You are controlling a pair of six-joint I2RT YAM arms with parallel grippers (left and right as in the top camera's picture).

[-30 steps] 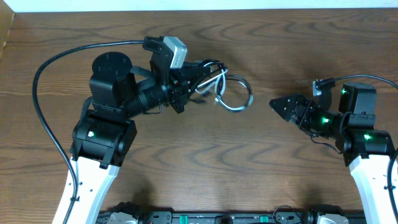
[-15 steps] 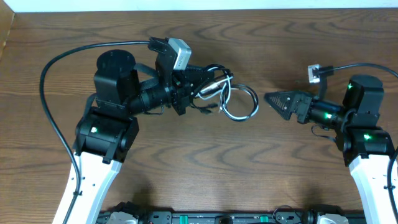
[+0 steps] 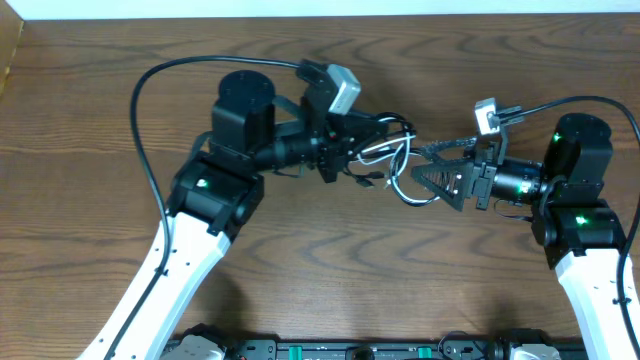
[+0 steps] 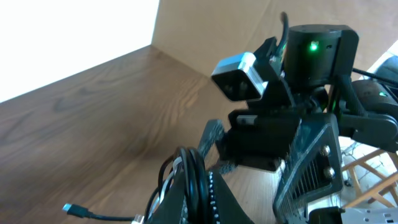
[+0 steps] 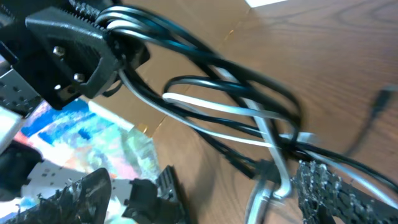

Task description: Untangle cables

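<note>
Two arms over the brown wood-grain tabletop (image 3: 300,270), and two cables between them: one thin black cord (image 5: 249,81), one thin white cord (image 5: 205,102), looped together in a loose bundle; count it, two cords, two grippers, two wrist cameras. The left gripper (image 3: 372,150) has its jaws closed tight on the cables, black and white strands bunched together where they enter the clamp; the loops hang out from the left gripper toward the right arm, lifted off the wood as far as the right wrist view shows. The right gripper (image 3: 420,165) sits just beside the left gripper, facing it, jaws spread wide with the loops running between the fingers (image 5: 336,186); nothing clamped there. A small black plug end (image 4: 71,210) shows below and to the side of the left gripper; touching the wood or not, I can't tell. One thick black arm cable (image 3: 150,85) arcs behind the left gripper's arm. Beyond the left gripper the tabletop ends at a white strip (image 3: 320,7); a cardboard-brown panel (image 4: 205,31) stands at the edge.
</note>
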